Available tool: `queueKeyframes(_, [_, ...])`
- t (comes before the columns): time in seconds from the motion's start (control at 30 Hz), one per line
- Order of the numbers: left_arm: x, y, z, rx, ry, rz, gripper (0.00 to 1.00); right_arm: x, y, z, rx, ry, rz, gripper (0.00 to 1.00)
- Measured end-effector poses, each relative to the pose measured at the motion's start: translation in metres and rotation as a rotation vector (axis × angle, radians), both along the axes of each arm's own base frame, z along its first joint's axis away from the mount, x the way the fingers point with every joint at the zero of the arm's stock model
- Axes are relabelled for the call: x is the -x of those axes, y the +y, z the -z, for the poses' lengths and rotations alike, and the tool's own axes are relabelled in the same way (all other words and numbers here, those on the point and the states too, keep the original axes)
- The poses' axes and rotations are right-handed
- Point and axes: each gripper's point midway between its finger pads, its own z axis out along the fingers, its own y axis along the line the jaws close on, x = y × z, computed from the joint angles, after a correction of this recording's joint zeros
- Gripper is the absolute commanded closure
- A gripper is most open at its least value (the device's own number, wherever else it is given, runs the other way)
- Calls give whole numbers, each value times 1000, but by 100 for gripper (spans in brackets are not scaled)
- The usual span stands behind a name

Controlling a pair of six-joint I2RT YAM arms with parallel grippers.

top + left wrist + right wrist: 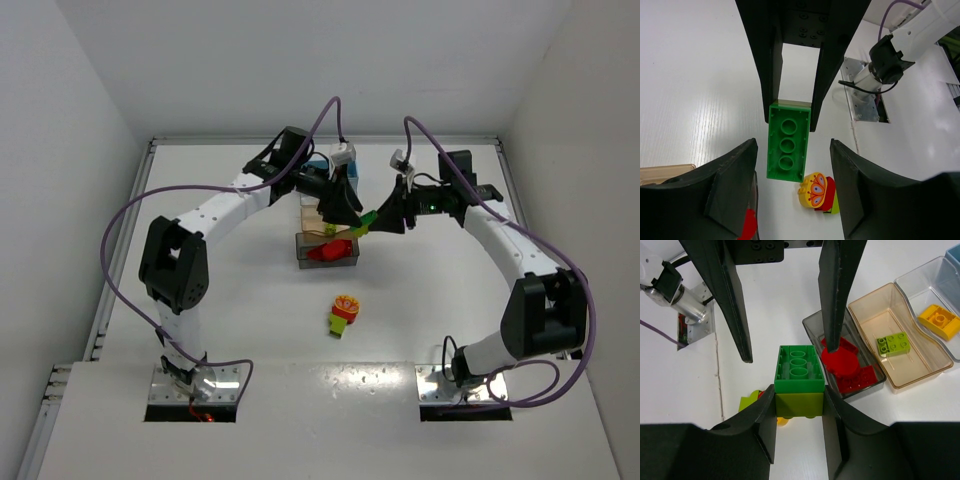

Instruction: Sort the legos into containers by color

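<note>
My right gripper [799,395] is shut on a lime brick with a dark green brick [799,369] stacked on it, held in the air above the table. My left gripper [794,150] is open, one finger on each side of that green brick [788,142], with a gap on both sides. In the top view the two grippers meet over the bins, left gripper [348,212] and right gripper [387,218]. The grey bin [811,326] holds red pieces [845,365]. A lime brick [893,344] lies in the tan bin [920,365]. The clear bin [920,277] holds a yellow brick [939,319].
A clump of yellow, red and lime legos [343,313] lies on the white table nearer the arm bases, also visible below the held brick [816,192]. The four bins stand in a row at mid-table [300,238]. Purple cables loop over both arms.
</note>
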Motion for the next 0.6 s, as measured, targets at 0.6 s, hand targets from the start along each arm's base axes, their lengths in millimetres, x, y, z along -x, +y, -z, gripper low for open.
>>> queueKeyframes(0.6, [-3, -2, 1, -14, 2, -26, 42, 1, 10, -9, -6, -29, -28, 94])
